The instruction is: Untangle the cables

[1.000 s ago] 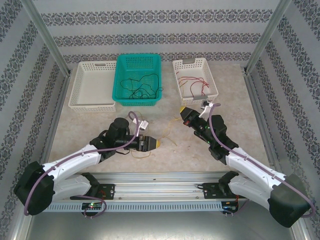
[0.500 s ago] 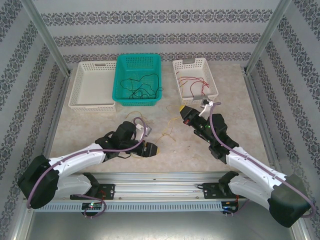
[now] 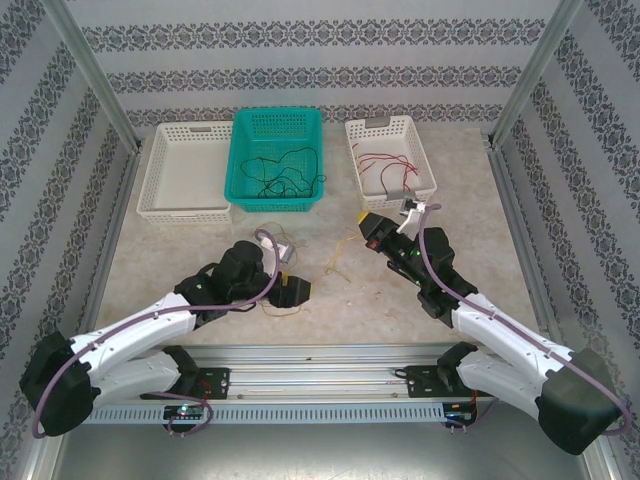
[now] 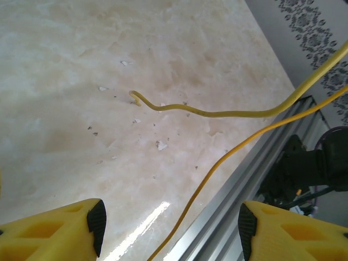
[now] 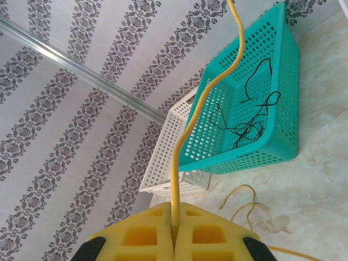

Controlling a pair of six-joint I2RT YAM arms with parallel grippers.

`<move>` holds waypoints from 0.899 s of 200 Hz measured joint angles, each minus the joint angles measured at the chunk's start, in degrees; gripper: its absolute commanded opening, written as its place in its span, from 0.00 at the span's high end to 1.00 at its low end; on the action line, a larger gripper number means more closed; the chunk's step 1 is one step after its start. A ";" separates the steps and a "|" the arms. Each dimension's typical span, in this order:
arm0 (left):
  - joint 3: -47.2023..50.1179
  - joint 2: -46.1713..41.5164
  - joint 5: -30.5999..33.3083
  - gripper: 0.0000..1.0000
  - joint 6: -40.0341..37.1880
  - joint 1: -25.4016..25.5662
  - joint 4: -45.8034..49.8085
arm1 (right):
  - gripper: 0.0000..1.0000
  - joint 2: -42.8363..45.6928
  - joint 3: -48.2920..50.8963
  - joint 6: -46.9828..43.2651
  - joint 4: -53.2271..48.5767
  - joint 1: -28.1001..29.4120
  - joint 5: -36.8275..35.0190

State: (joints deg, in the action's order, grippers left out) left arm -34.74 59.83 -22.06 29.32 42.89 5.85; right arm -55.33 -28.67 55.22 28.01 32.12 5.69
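Yellow foam pads of the right pincer (image 5: 174, 242) are pressed together on a yellow cable (image 5: 187, 130), which rises from the pinch. The left pincer (image 4: 168, 231) stands wide apart, gripping nothing, well above the table (image 4: 65, 81), where two yellow strands (image 4: 217, 113) cross ahead of its gap. Three baskets sit along the table's far side: one teal basket (image 3: 245, 160) with tangled black cables (image 3: 285, 178), and two white baskets (image 3: 152, 170), the right one holding red cables (image 3: 385, 162).

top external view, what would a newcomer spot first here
The teal plastic mesh basket at the far middle of the pale tabletop, with thin black wires tangled inside. Then the right pincer, shut on a thin yellow wire running up from it.
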 measured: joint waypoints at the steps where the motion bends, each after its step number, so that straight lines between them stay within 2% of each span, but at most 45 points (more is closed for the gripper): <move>1: -0.07 0.09 0.11 0.35 -0.04 0.11 0.11 | 1.00 0.00 0.00 0.00 0.00 0.00 0.00; 43: -0.44 4.00 3.82 0.38 -1.99 2.49 1.51 | 1.00 0.00 -0.24 0.15 0.00 0.31 0.83; 59: -1.11 5.90 4.85 0.45 -2.43 2.86 1.55 | 1.00 0.02 -0.52 0.15 0.02 0.79 1.18; 66: -1.75 6.93 5.20 0.50 -2.62 2.93 1.51 | 1.00 0.02 -0.66 0.15 0.02 1.05 1.29; 110: -6.23 11.17 5.81 1.00 -4.52 3.19 1.36 | 1.00 0.24 -0.83 0.15 -0.09 1.14 1.44; 143: -8.33 10.05 5.92 1.00 -4.96 3.23 2.69 | 1.00 3.34 -0.50 0.11 -2.40 0.98 -0.85; 180: -12.55 0.81 7.80 1.00 -6.21 3.21 9.03 | 1.00 8.39 3.56 0.26 -5.49 -2.60 -5.25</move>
State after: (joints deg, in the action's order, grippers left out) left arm -47.29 60.64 -14.26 23.11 46.11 14.87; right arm -46.94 -25.10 55.48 22.52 29.52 0.45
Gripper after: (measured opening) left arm 0.048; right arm 0.050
